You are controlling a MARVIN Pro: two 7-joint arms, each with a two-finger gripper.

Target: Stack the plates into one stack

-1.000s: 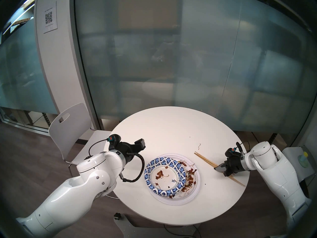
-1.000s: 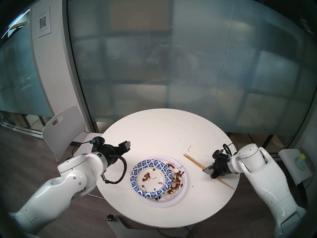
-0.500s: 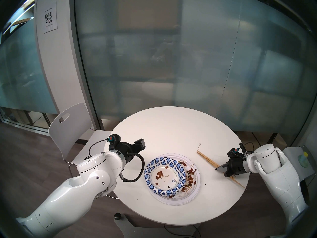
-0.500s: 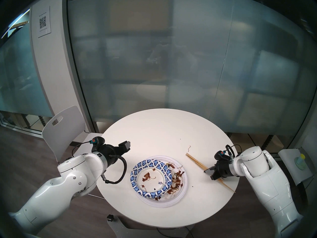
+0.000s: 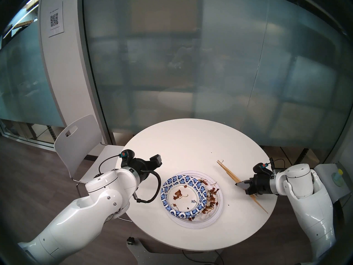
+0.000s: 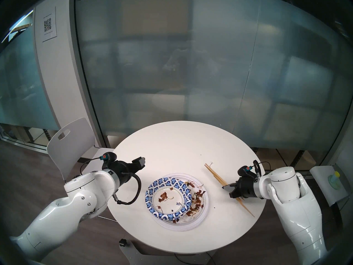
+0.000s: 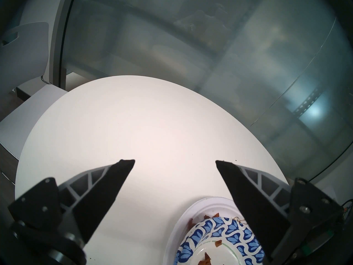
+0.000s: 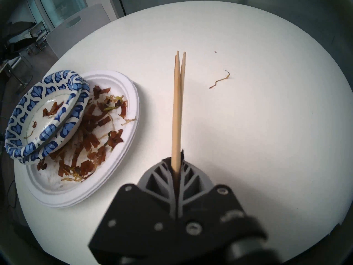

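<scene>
Chopsticks (image 5: 229,174) are lifting off the desk (image 5: 183,144) in the right gripper (image 5: 241,184): against the earlier frames, their far ends are swinging up and toward the far left, close to a stray noodle strand (image 8: 219,80), while their near ends are drawing in from the desk's right edge. Its fingers (image 8: 158,174) are pressing together on the sticks, which are poking straight out ahead in the right wrist view. Across the desk, the left gripper (image 7: 174,161) is hanging where it was, fingers (image 7: 114,174) wide apart and holding nothing, just left of the stack (image 5: 192,198).

That stack is sitting near the middle of the desk, toward the near side: white plates (image 8: 122,136) at the bottom, two blue-patterned plates (image 8: 47,113) nested on top, shifted toward the left rim, brown food scraps (image 8: 91,136) lying across the exposed white surface. Judging from this, the stacking itself looks done, and the right arm is only tidying the chopsticks, perhaps onto the plates. Swinging them low over the pile could knock the off-centre patterned plates.
</scene>
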